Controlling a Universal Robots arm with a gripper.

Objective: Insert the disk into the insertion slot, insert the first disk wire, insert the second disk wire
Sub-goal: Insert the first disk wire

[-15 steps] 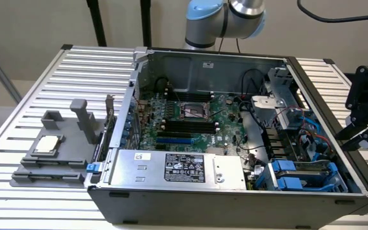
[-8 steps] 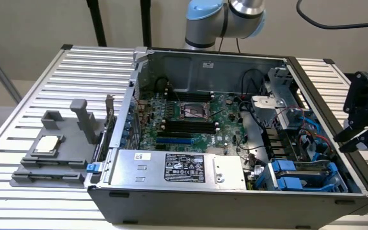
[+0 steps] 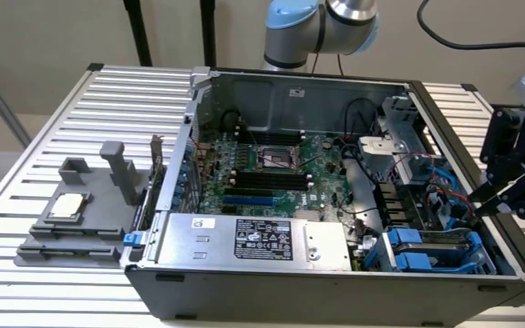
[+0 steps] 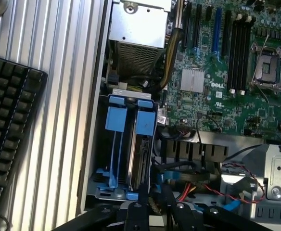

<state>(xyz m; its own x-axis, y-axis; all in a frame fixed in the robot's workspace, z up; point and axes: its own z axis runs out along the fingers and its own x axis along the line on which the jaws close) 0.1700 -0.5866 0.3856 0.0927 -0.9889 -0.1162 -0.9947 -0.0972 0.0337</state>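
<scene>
Jaws, grip unclear, near disk (image 4: 139,159) seated in insertion slot (image 4: 100,186); motherboard (image 4: 217,103) reads DELL.

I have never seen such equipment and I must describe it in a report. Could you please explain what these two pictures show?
This is a robot arm working over an open computer case on a ribbed metal table. One picture comes from a camera off the arm, the other from a camera on the arm's wrist. The black end effector hangs near the grey-blue insertion slot with blue tabs, where the disk appears seated. Beside the case lie a grey fixture and a keyboard. Whether it holds anything, I cannot tell.
</scene>
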